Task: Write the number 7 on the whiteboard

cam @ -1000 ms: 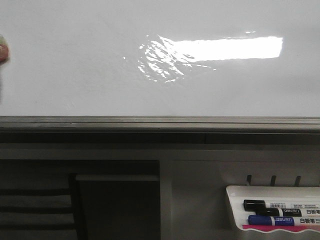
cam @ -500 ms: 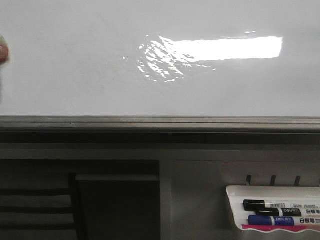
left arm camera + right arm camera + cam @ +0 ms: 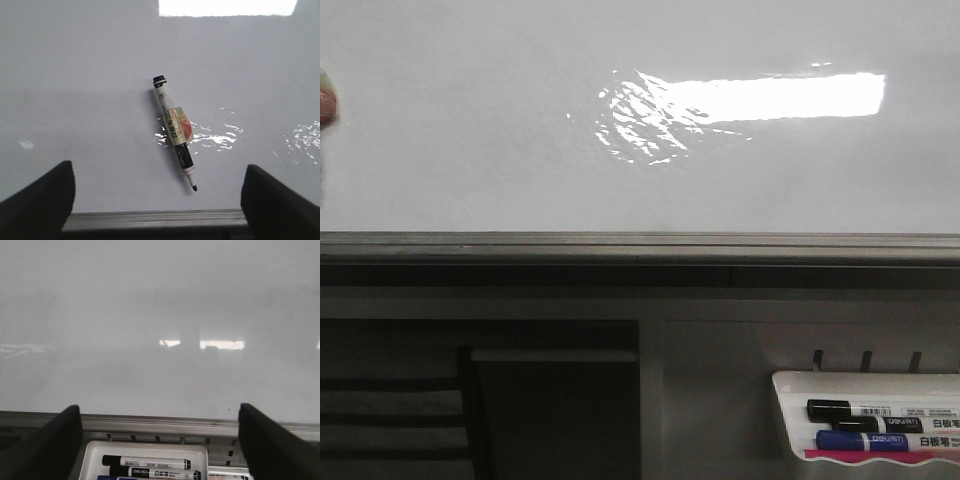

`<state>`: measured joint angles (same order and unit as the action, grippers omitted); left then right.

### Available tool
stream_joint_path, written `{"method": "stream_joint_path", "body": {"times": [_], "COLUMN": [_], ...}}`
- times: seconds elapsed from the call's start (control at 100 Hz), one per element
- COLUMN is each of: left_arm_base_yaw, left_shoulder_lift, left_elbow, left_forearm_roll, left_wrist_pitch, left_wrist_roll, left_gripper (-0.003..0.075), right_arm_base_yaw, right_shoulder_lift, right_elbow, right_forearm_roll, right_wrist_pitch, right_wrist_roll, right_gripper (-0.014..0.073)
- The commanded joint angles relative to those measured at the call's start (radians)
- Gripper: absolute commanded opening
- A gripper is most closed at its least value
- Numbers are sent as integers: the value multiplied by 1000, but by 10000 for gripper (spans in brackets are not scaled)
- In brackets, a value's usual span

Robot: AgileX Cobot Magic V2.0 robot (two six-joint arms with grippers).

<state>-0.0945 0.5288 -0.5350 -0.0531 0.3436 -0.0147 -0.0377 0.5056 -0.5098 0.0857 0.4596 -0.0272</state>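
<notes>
Left wrist view: an uncapped marker (image 3: 174, 132) lies on the blank whiteboard (image 3: 80, 100) between the spread, empty fingers of the left gripper (image 3: 157, 200). No 7 is drawn yet; pickup is judged the step in hand. The right gripper (image 3: 160, 440) is likewise spread and empty above the marker tray (image 3: 145, 450).

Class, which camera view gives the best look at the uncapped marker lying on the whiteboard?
The left wrist view: the whole marker lies on the whiteboard, tip bare. The front view catches only a coloured sliver at its left edge, possibly that marker. The right wrist view does not show it.
</notes>
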Motion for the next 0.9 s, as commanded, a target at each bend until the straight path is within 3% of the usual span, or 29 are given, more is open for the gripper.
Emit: {"method": "stream_joint_path", "body": {"times": [0.0, 0.28, 0.89], "left_arm_base_yaw": [0, -84, -114], "left_shoulder_lift": [13, 182, 669], "left_elbow": [-32, -92, -260], "left_forearm_roll": [-9, -9, -8], "left_wrist_pitch": [-79, 1, -160], "left_wrist_roll": [-7, 62, 60], "left_gripper": [620, 620, 619], "right_arm_base_yaw": [-5, -5, -5], "right_shoulder_lift": [11, 11, 11], "right_elbow": [-34, -34, -34], "right_forearm_roll": [20, 25, 25], "right_wrist_pitch": [-75, -78, -78], "right_wrist_roll": [2, 2, 2], "right_gripper": [565, 565, 565]}}
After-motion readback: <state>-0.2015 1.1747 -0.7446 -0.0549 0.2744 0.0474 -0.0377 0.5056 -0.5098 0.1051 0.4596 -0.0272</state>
